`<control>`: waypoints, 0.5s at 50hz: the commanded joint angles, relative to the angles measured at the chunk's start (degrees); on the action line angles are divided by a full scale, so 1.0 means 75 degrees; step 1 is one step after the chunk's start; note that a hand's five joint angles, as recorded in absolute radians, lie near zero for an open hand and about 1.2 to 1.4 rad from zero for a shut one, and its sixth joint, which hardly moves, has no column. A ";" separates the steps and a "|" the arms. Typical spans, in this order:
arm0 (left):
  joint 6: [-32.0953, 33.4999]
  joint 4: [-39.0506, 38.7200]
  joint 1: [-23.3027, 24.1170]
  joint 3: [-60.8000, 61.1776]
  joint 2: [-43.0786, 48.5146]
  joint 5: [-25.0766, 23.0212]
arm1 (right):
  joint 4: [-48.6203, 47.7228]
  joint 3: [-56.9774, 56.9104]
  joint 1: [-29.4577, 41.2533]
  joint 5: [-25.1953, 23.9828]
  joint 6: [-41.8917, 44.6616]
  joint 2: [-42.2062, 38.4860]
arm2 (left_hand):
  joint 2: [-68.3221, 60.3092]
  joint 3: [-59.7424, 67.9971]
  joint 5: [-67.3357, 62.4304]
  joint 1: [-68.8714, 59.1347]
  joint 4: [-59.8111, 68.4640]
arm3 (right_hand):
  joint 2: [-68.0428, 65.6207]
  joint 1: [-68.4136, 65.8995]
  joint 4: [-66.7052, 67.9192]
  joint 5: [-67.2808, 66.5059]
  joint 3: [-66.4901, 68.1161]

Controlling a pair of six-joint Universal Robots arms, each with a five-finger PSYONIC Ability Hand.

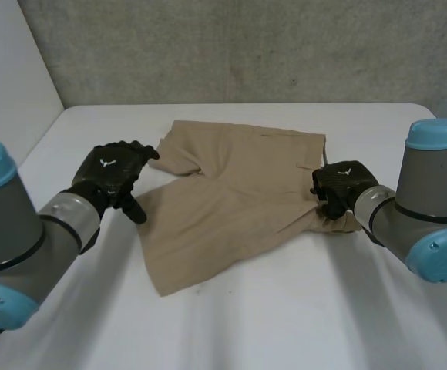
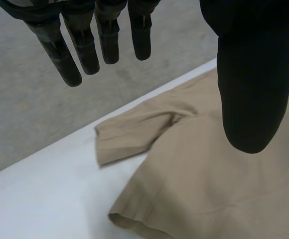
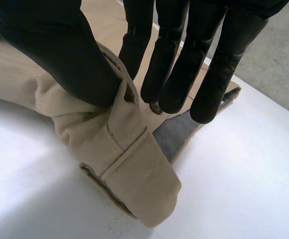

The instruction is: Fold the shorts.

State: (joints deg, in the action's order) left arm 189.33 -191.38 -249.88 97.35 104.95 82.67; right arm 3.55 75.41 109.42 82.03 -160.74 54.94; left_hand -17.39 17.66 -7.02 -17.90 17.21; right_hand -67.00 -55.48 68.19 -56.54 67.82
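Tan shorts [image 1: 239,193] lie in the middle of the white table [image 1: 285,331], waist out at three o'clock. One leg hem sits down at seven o'clock and the other leg [image 1: 179,158] pokes out at ten o'clock.

Here's the right hand [image 1: 337,183], at the three o'clock edge of the cloth and clenched on the waistband [image 3: 129,169]. In its wrist view the thumb [image 3: 60,55] presses a bunched roll of the band, belt loop [image 3: 127,134] and all, toward the fingers [image 3: 169,74] on the far side. That's a real pinch.

The left hand [image 1: 114,173] hovers at nine o'clock, just beside the cloth edge and apart from it. Its fingers [image 2: 84,45] are straight, its thumb [image 2: 254,89] is clear, and there's nothing in it.

The step in hand looks like a fold of leg over leg, with the near leg carried toward twelve o'clock. Doing it well comes down to a few things:

- **The lift:** the right hand has a thick wad rather than a clean edge. It should lift low and slow, or the lower layer may drag and wrinkle.
- **The free hand:** the left would serve best pressing flat on the cloth near the intended crease. It could also take a matching corner so the edge travels level.
- **The risk:** worked one-handed, the band may swing and land askew.
- **The finish:** aim edge on edge, and release only once the cloth lies flat.
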 commanded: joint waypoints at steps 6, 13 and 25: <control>0.0374 0.0800 -0.0057 0.1258 -0.0774 -0.1085 | 0.0054 0.0081 -0.0011 0.0114 -0.0283 0.0092 | -0.1062 0.1026 -0.1111 -0.0993 0.1085 | -0.1734 -0.3269 0.1575 -0.1794 0.1625; -0.0656 0.1481 0.0434 0.1246 -0.0739 -0.0957 | 0.0030 0.0257 -0.0011 0.0114 -0.0307 0.0151 | -0.1218 0.1183 -0.1268 -0.1150 0.1242 | -0.1734 -0.3269 0.1575 -0.1794 0.1625; -0.1748 0.1154 0.1852 0.1000 0.0291 0.1234 | 0.0019 0.0339 0.0000 0.0091 -0.0365 0.0151 | -0.3011 0.2975 -0.3060 -0.2942 0.3034 | -0.1734 -0.3269 0.1575 -0.1794 0.1625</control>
State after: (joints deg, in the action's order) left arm 176.91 -180.33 -241.13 106.48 102.73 83.42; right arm 3.66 77.79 109.38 82.82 -163.28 56.10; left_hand -30.20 30.25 -20.27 -30.51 30.34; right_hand -67.00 -55.48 68.19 -56.55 67.82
